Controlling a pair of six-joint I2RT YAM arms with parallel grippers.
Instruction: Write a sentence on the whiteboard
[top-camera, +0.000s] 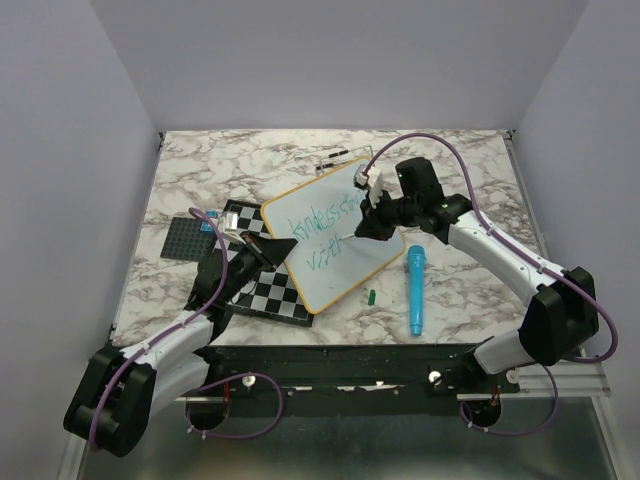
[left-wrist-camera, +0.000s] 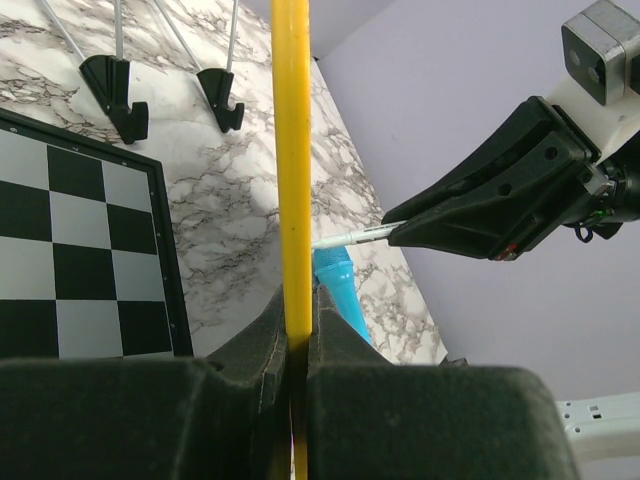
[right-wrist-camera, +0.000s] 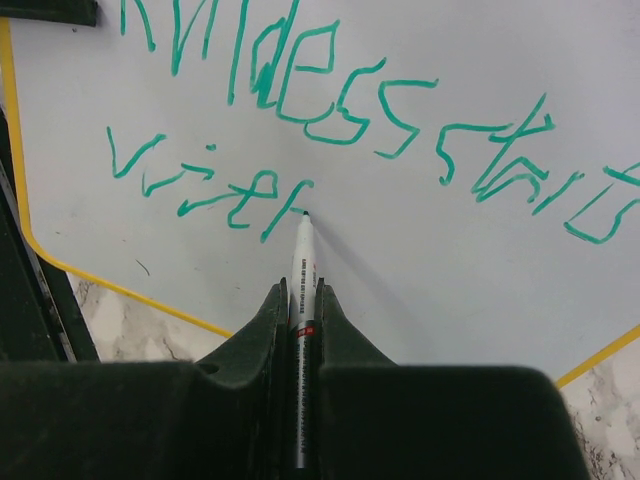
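**Marker tip on the whiteboard**

The whiteboard (top-camera: 335, 285) sits mid-table, its left edge over a checkered board (top-camera: 262, 296). The left gripper (left-wrist-camera: 293, 335) is clamped on its yellow frame. The right gripper (right-wrist-camera: 301, 300) pinches a marker (right-wrist-camera: 303, 250), its tip touching the end of the green sentence (right-wrist-camera: 330, 110).

Yellow-framed whiteboard (top-camera: 340, 277) sits askew w/ green sentence (right-wrist-camera: 330, 100) in 2 lines.

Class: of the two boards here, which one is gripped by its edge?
The yellow-framed whiteboard, pinched by the left gripper; the checkered board lies flat, ungripped.
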